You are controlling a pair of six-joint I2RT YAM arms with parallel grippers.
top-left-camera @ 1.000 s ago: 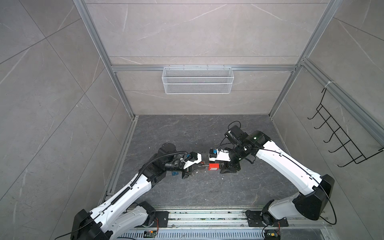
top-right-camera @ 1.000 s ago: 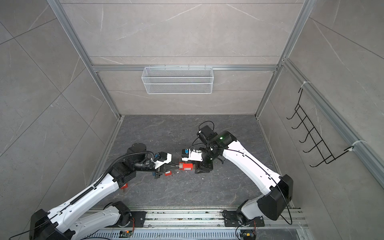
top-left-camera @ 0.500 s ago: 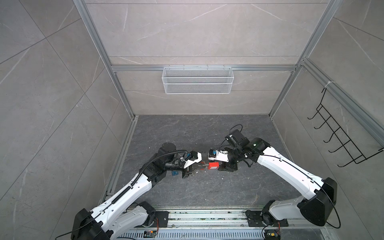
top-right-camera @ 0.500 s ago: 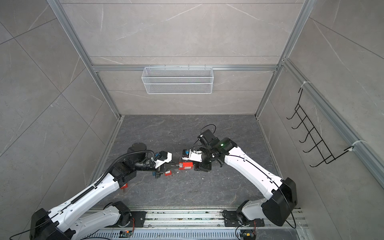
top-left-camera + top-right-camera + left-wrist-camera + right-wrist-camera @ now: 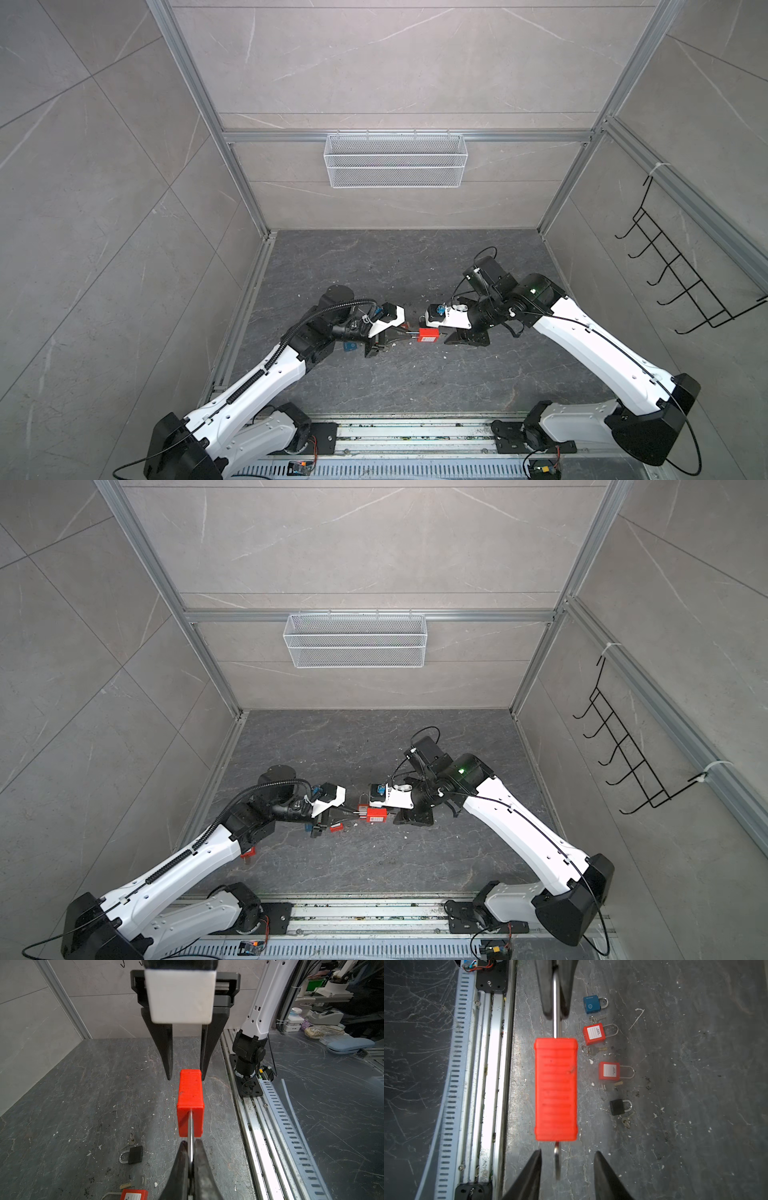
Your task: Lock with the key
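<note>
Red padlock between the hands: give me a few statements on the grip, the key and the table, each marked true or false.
The left hand pinches the red padlock's shackle. True.
The right hand is clamped on the key. False: its jaws stand open on either side of it.
The red padlock rests on the table. False: it is held above it.
A black padlock lies on the table. True.

Both arms are white with black joints. The left arm (image 5: 266, 374) has a bumpy black hose (image 5: 320, 311) behind the left tool (image 5: 190, 1142). The right arm (image 5: 602, 345) has thin black wires (image 5: 490, 248) and a small green light (image 5: 460, 771) behind the right tool (image 5: 186, 1079). Each tool has two pointy black fingers (image 5: 166, 1053).
</note>
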